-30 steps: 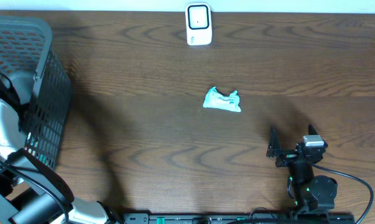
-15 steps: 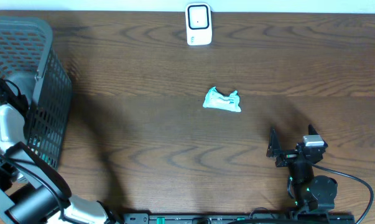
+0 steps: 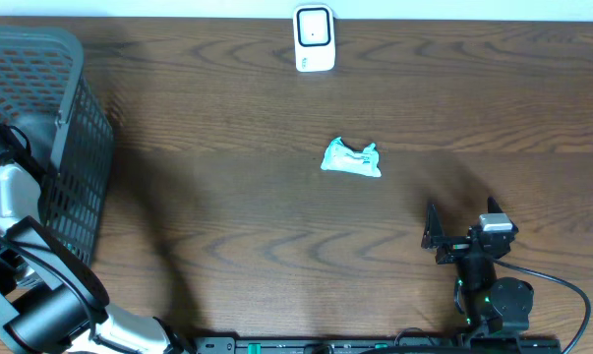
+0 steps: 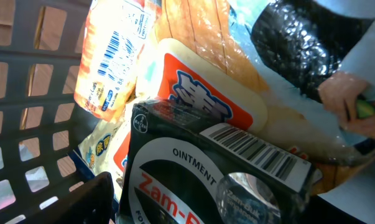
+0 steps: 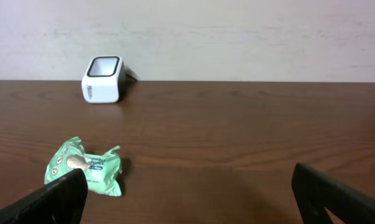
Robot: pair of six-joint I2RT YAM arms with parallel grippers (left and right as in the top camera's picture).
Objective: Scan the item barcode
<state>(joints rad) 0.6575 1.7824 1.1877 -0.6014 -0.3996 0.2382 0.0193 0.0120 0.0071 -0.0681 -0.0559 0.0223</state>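
While the right gripper (image 5: 196, 196) waits, jaws wide apart, the ointment box (image 4: 199, 168) lies just before the left gripper (image 4: 206, 210), jaws well open, whether they are moving untellable.

left wrist view: black box (image 4: 193, 180) reads "ointment" in dark letters on a white band, with red "zam-" under it, the rest cut off by the frame edge. white barcode panel along its top edge, digits not legible. round logo at its corner, possibly a bayer cross. orange packet (image 4: 109, 56) carries a barcode, small print unreadable. white-and-orange pack (image 4: 199, 93) shows blue cjk-style characters. green packet (image 5: 84, 168): print too small to read.
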